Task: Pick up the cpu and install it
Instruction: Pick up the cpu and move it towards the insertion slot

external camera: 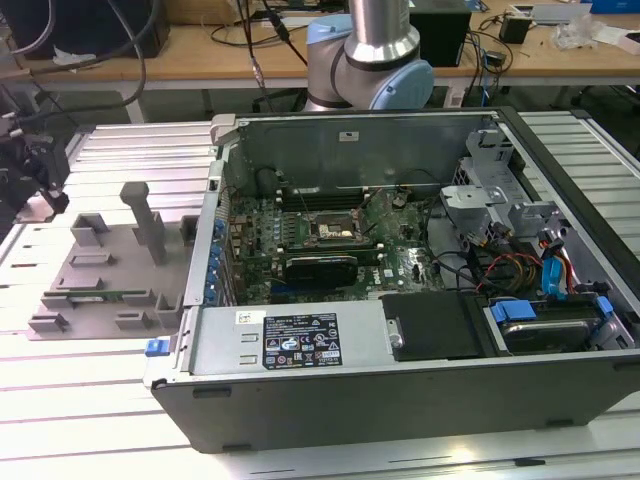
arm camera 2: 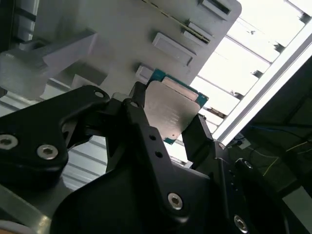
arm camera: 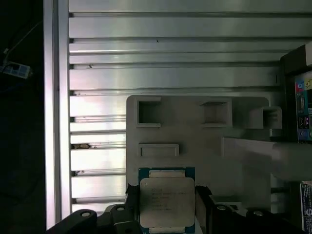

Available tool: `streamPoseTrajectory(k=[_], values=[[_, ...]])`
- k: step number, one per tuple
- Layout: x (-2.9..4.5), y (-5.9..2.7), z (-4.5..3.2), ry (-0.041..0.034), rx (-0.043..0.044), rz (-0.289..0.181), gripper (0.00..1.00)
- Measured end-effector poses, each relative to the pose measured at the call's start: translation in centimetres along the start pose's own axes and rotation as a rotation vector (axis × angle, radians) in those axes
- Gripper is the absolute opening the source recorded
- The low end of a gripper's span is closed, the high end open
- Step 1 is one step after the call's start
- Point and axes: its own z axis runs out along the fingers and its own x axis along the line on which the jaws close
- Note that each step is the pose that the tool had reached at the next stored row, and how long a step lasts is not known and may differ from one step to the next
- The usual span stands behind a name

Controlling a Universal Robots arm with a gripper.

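On the slatted aluminium table, exterior view: an open computer case lies on its side with the motherboard facing up. The empty processor socket sits near the board's middle, and drive bays and cabling are at the exterior view's right. A grey fixture tray with raised posts and slots lies just beside the case, toward the exterior view's left. The arm's base joint stands behind the case. The dark gripper hangs at the exterior view's left edge, above the table, beside the tray and well apart from the socket.

Second wrist view: the cpu, silver-grey on top with a green rim, is pinched between two black fingers, one on each opposite edge. It is lifted clear of the fixture tray, which shows pale behind it, tilted in frame. Bright table slats run past the tray's edge.

First wrist view: the cpu is seen from above, square to the frame. The jaws are closed against two of its opposite sides. It is held over the near edge of the fixture tray, beside a shallow rectangular slot. The case's rear panel shows at the frame's margin.
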Motion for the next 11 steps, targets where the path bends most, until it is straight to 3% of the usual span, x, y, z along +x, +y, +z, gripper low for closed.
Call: streamPoseTrajectory(k=[3,9,11], values=[[-0.09,0.07,-1.68,-0.0001,-0.0001,0.000,0.55],[-0.18,0.15,-3.69,-0.0001,0.0000,0.000,0.55],[-0.24,0.20,-4.80,-0.0001,-0.0001,0.000,0.55]])
